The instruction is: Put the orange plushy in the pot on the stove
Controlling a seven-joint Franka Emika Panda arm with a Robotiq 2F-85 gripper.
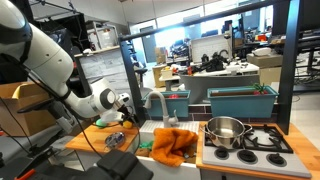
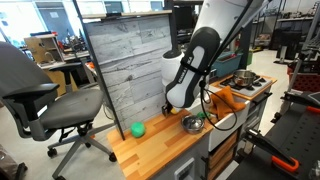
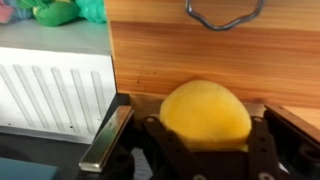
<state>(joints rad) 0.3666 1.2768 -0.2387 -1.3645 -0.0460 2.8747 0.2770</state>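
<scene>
The orange plushy (image 3: 205,112) is a rounded yellow-orange lump that fills the space between my gripper's (image 3: 207,135) black fingers in the wrist view. The fingers press on both its sides, so the gripper is shut on it. In both exterior views the gripper (image 1: 118,108) (image 2: 172,110) hangs low over the wooden counter (image 1: 85,138), left of the sink. The plushy is mostly hidden there. The steel pot (image 1: 225,130) stands on the stove (image 1: 268,140) at the right, well away from the gripper. It also shows in an exterior view (image 2: 245,78).
An orange cloth (image 1: 172,146) lies in the sink beside a tall faucet (image 1: 157,105). A green ball (image 2: 138,128) sits on the counter. A wooden backboard (image 2: 125,60) stands behind it. Teal bins (image 1: 240,100) sit behind the stove. An office chair (image 2: 40,95) stands nearby.
</scene>
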